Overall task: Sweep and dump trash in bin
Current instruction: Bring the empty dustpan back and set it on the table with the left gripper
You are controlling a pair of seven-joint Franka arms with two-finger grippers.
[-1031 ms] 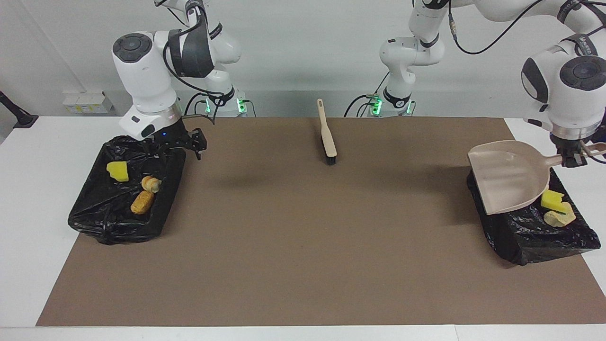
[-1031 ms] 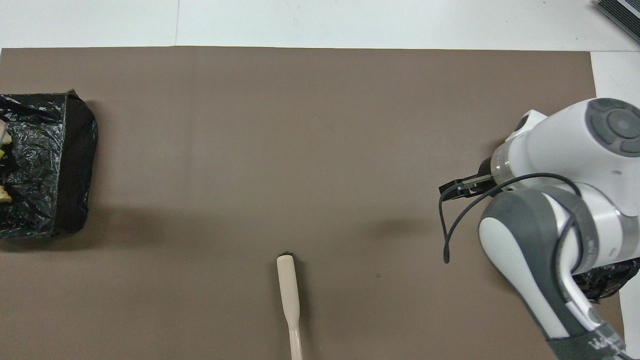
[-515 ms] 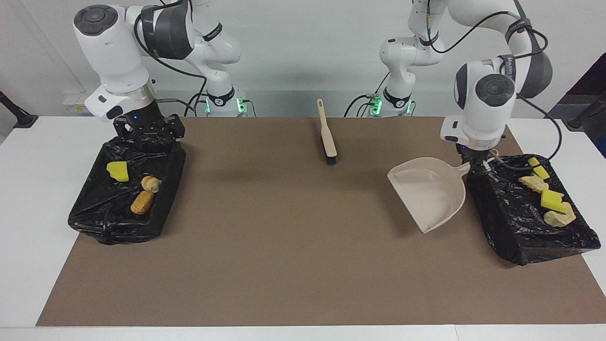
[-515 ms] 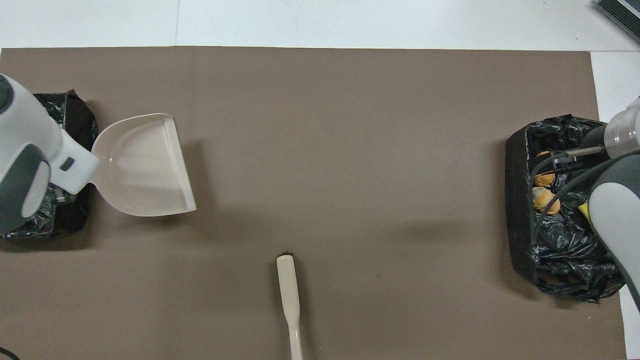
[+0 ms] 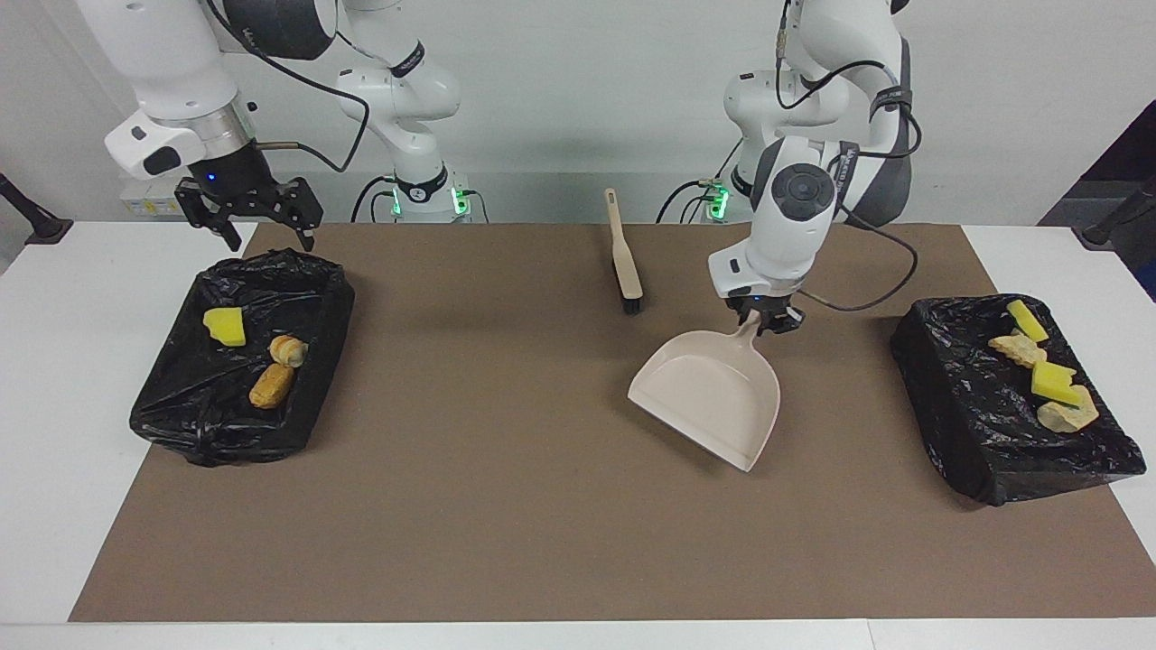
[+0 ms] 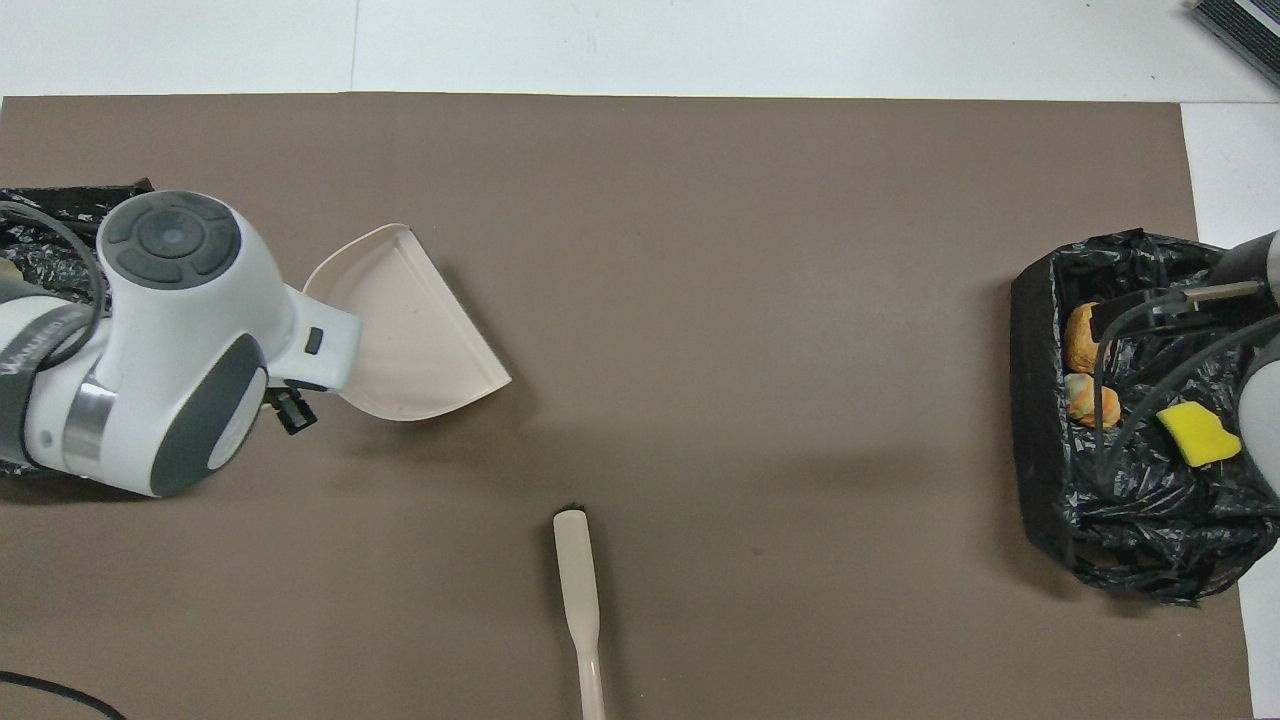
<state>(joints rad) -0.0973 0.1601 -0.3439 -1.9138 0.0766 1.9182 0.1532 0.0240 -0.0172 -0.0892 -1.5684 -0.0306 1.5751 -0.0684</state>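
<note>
Foam trash (image 5: pixel 1039 366) light, squashy; all sits in two black bins (image 5: pixel 957 388). Left tool (image 5: pixel 766 321) pinching dustpan (image 5: pixel 713 393) handle over mat. Right tool (image 5: pixel 248 209) spread, waits over other bin.

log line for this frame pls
left gripper: shut on dustpan, empty, over mat | right gripper: open, above bin | brush: on mat

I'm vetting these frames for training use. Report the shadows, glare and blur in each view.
Facing view: sharp throughout; the dustpan casts a narrow shadow on the brown mat along its edge, soft arm shadows lie across the mat, and the black bin liners show small glints. Overhead view: equally sharp; broad soft shadows, no glare on the brush.
</note>
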